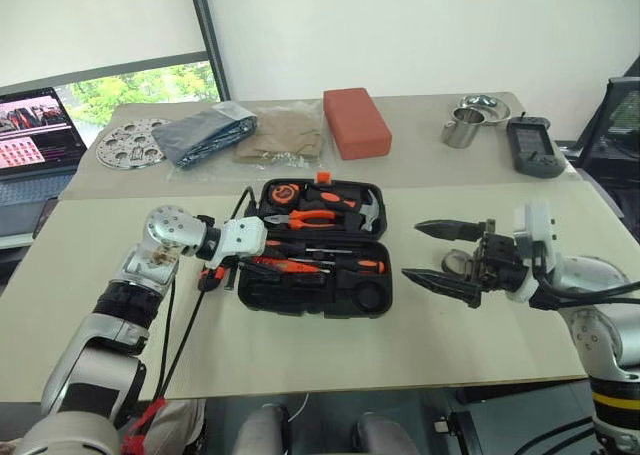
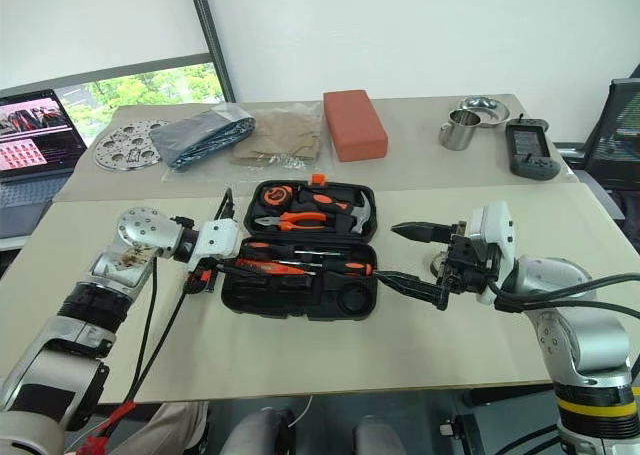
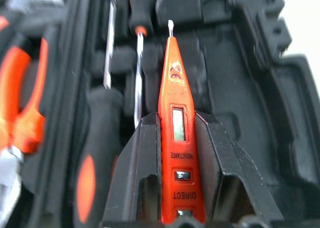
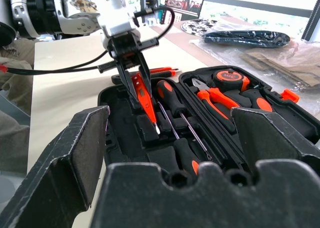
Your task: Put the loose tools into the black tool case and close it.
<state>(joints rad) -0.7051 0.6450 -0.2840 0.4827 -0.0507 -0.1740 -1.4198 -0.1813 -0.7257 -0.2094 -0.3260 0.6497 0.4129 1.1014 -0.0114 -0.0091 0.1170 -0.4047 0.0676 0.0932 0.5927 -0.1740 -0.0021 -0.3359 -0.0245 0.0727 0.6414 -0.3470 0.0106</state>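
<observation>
over the near half of the black tool case [image 1: 320, 245], lying open on the desk [image 1: 450, 345], the left gripper [image 4: 142, 95] hangs with its jaws pinched on a small all-orange voltage tester [image 3: 176, 133], tip aimed down into the moulded slots. the wrist view looks straight along it: orange body clamped between the two black fingers [image 3: 137, 163], metal tip out front above the dark foam shapes.

beside the case on its other flank, the right gripper [image 1: 448, 255] waits level with its jaws spread wide and nothing between them, pointing toward the case.

now the score. the far half of the case already carries pliers [image 1: 305, 218], a tape measure [image 1: 284, 192] and what looks like a small hammer [image 1: 365, 213]. the near half has orange-and-black-handled screwdrivers [image 1: 325, 263] lying in their slots. so most of the kit looks home. one more orange-and-black piece [image 1: 212, 275] lies on the desk just beside the case, under the left wrist; what it is i cannot tell.

still to do, by my reading: seat this orange tester in its recess, fetch that piece beside the case and the round one under the right gripper, then swing the lid over and snap the orange latch [image 1: 323, 177]. well beyond the case, the red-orange block [image 1: 355, 122] and the steel cup [image 1: 461, 130] sit out of play.
</observation>
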